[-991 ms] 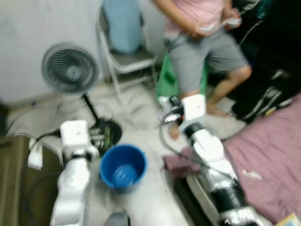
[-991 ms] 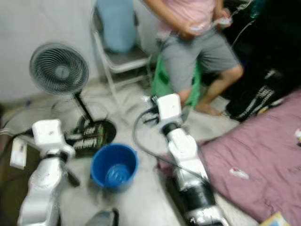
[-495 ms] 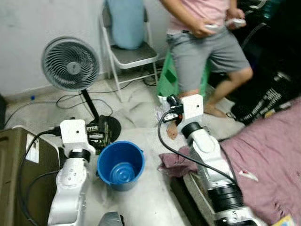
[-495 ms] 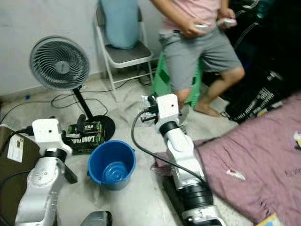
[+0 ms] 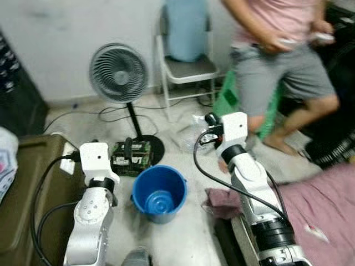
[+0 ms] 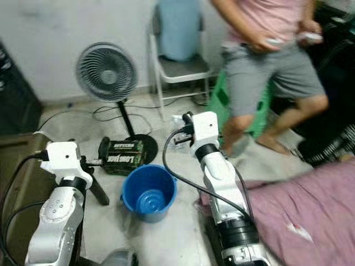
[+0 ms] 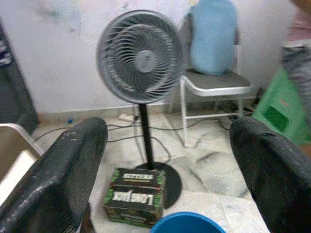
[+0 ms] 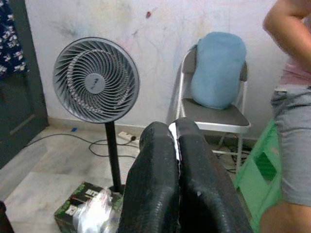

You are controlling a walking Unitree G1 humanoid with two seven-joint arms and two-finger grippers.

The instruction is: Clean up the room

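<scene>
Clear plastic wrapper [image 8: 95, 213] pinched in raised right pincer [image 8: 176, 145] — fingers clenched, left pincer [image 7: 160, 160] spread wide, above blue bucket [image 5: 159, 192].

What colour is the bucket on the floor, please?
The bucket is blue, clearest in the left eye view.

bucket [image 5: 160, 193] between arms | box [image 5: 132, 158] behind it (at fan [image 5: 118, 73] base) | chair [image 5: 187, 61] right of fan
</scene>
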